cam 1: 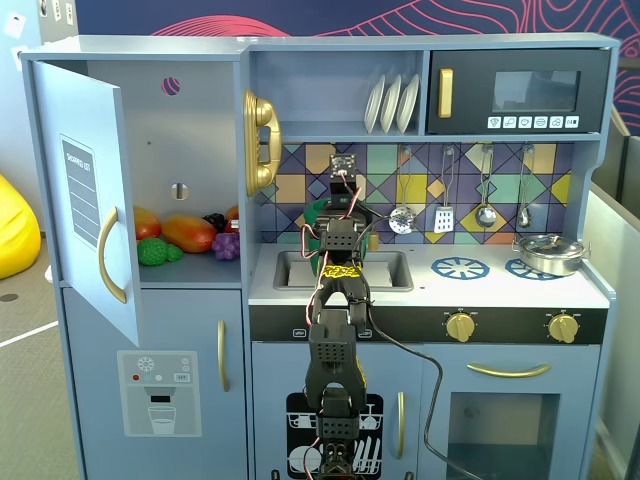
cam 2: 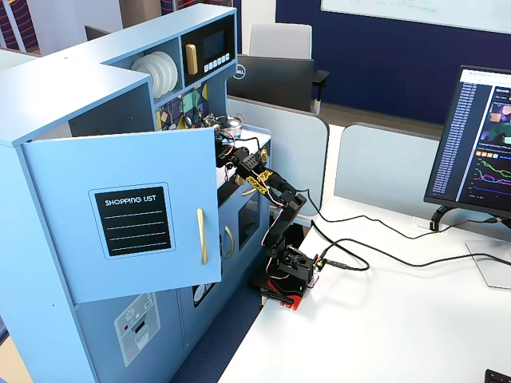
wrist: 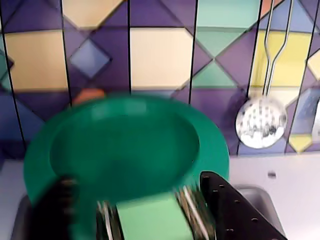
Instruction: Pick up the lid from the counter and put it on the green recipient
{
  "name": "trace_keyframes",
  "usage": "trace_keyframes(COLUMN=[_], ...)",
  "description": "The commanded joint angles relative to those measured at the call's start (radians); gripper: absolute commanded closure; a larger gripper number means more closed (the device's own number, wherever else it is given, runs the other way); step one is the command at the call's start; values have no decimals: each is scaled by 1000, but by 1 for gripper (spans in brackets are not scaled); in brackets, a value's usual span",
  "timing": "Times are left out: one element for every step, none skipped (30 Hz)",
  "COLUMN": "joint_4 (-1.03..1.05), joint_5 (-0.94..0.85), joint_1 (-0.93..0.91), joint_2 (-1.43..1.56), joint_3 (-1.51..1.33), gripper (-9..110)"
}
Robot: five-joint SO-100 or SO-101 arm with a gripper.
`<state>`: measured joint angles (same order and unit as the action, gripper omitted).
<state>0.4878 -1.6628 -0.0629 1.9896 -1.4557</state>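
Note:
In the wrist view the dark-green round lid (wrist: 125,145) fills the middle, blurred, above the sink. Its light-green square handle (wrist: 149,219) lies between the jaws of my gripper (wrist: 145,210). The right finger (wrist: 225,200) is sharp and sits against the handle. The left finger (wrist: 57,202) is blurred and sits against its other side, so the gripper reads as closed on it. In a fixed view a dark-green shape (cam 1: 316,213) shows just left of the arm, above the sink's back edge. I cannot tell whether it is the pot or the lid. The pot's body is otherwise hidden.
The sink (cam 1: 385,270) lies under the arm. Blue burner rings (cam 1: 460,267) and a silver pot (cam 1: 548,252) are on the right. A skimmer (wrist: 261,121) and other utensils hang on the tiled wall. The open fridge door (cam 1: 85,190) stands left, with toy food (cam 1: 185,232) inside.

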Motion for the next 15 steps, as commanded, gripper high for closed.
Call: trace_keyframes(joint_4=[-77, -77, -77, -77, -67, -46, -15, 21, 61, 110, 167, 222, 265, 293, 318], joint_5=[11, 2, -11, -23, -32, -41, -51, -60, -63, -63, -63, -63, -63, -61, -63], joint_1=[-9, -9, -9, -6, -5, -3, -3, -5, -8, -8, -5, -3, -3, -3, -5], joint_2=[34, 20, 11, 6, 9, 25, 52, 91, 138, 189, 242, 299, 356, 416, 479], joint_3=[78, 117, 155, 192, 222, 241, 245, 238, 222, 202, 179, 149, 106, 52, -12], gripper=[65, 65, 65, 66, 66, 66, 67, 67, 68, 68, 69, 69, 70, 70, 70])
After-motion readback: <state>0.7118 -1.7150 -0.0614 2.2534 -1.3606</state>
